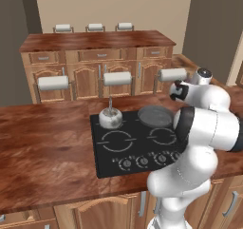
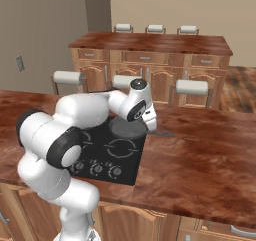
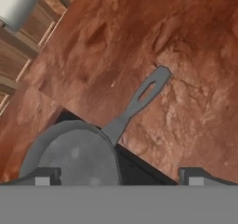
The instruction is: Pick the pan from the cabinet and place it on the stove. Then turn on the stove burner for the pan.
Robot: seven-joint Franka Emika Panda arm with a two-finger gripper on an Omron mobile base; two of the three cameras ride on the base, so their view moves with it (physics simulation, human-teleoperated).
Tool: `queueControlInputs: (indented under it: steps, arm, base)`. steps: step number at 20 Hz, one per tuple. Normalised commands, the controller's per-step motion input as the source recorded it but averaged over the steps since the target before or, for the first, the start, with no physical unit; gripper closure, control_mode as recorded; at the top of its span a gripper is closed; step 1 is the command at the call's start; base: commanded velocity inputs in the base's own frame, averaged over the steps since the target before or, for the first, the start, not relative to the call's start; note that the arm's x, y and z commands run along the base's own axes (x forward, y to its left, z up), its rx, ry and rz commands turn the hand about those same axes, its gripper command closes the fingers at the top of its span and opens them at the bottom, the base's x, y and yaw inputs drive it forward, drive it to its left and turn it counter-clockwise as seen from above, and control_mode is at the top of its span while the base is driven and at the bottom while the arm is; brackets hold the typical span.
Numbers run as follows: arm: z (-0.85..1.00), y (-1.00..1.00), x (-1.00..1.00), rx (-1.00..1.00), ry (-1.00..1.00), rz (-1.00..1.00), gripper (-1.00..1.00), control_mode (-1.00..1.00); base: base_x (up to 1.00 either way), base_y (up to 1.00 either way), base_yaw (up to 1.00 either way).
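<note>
Hand view: the dark grey round shallow pan (image 3: 74,155) sits on the flat black glass stove (image 3: 135,169), beneath the spread, empty tool (image 3: 118,176); its thin handle runs out over the reddish-brown wooden countertop (image 3: 195,56). The small grey burner knobs (image 1: 142,162) lie toward the stove's near edge.

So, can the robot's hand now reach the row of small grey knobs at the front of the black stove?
Probably yes: the open hand hovers above the dark grey pan, and nothing stands on the knobs.
</note>
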Motion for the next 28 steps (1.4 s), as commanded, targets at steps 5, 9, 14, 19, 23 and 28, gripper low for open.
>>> queueControlInputs:
  steps: [5, 9, 14, 19, 23, 28]
  arm:
    - [0.58, 0.14, -0.61, -0.02, 0.05, 0.00, -1.00, -1.00]
    - [0.40, 0.28, -0.68, -0.01, 0.10, 0.02, -1.00, -1.00]
    - [0.29, 0.32, -0.69, 0.00, 0.13, 0.05, -1.00, -1.00]
    - [0.09, 0.40, -0.68, 0.00, 0.15, 0.09, -1.00, -1.00]
    - [0.03, 0.44, -0.63, 0.00, 0.16, 0.13, -1.00, -1.00]
    - [0.00, 0.43, -0.62, 0.00, 0.14, 0.13, -1.00, -1.00]
  base:
    - [0.00, 0.00, 0.00]
    - [0.00, 0.00, 0.00]
    - [0.00, 0.00, 0.00]
    - [0.00, 0.00, 0.00]
    - [0.00, 0.00, 0.00]
    - [0.00, 0.00, 0.00]
